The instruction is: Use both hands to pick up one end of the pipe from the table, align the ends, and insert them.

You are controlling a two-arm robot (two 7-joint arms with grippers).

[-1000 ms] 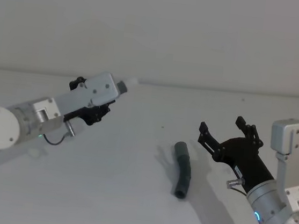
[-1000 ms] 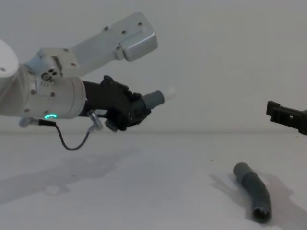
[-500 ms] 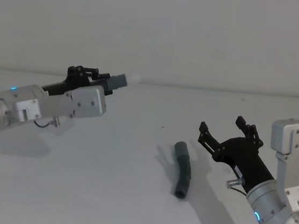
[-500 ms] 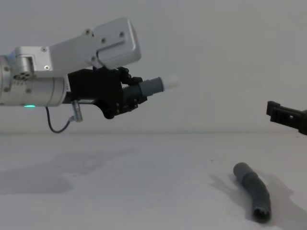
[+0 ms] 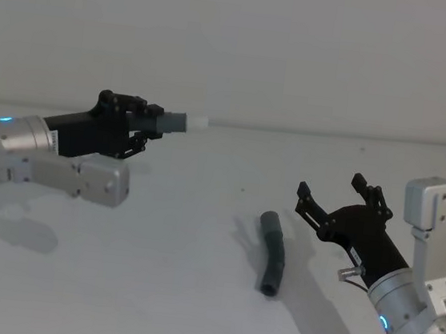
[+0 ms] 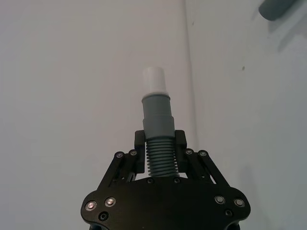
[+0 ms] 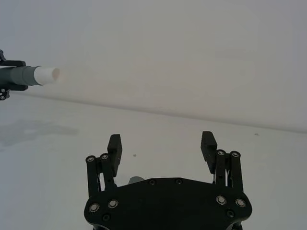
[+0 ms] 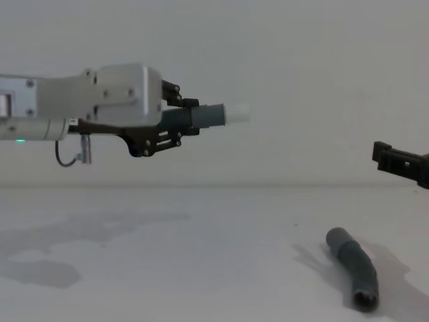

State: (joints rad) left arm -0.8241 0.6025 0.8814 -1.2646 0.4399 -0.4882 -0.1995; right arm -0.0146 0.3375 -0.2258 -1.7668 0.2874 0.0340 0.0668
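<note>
Two pipe pieces, well apart. Shorter piece (image 5: 176,120) (image 8: 204,116) up in the air at the left, roughly level, clamped by its ribbed middle in the left gripper (image 5: 154,120) (image 6: 159,143) (image 8: 177,121). Jaws drawn in narrow against the ribs on both sides. White tip (image 5: 198,121) (image 6: 154,79) (image 8: 238,113) out past the fingers, pointing toward the right, touching nothing.

Longer piece (image 5: 273,253) (image 8: 354,265) flat on the table (image 5: 153,288) (image 8: 167,268), right of centre. Bends slightly along its length. Open collar (image 5: 270,286) (image 8: 365,297) at the near end, facing the robot.

Right gripper (image 5: 331,187) (image 7: 161,141) well above the table, near the longer piece on its right side but apart from it. Fingers (image 7: 114,148) spread wide, with nothing between them. Looks across the table toward the shorter piece (image 7: 21,75) and its tip (image 7: 45,74) in the right wrist view.

Surface plain, white and matte, far larger than either piece. Carries a tiny dark speck (image 5: 242,190) near the middle, soft grey shadow (image 5: 14,232) (image 8: 100,225) beneath the left arm, and a fainter one beside the longer piece. Meets a plain pale wall (image 5: 301,47) behind in one straight level line.
</note>
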